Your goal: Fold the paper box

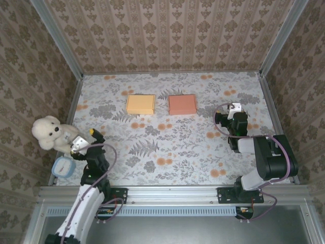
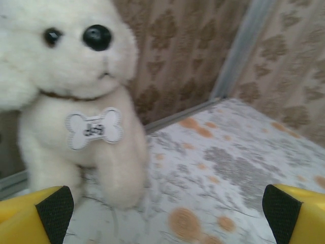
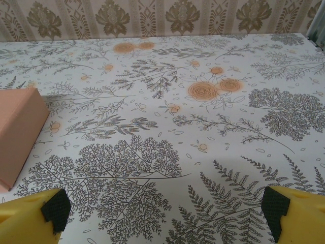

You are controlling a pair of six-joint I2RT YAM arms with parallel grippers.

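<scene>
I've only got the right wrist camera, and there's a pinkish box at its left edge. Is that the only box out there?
Observer: No. An orange-yellow box lies left of the pink box, apart from it.
Operator: What's over on the other side?
Observer: The left hand is open, pointed at a white teddy bear.
Operator: Anything else there?
Observer: A light blue round object sits beside the bear.
</scene>
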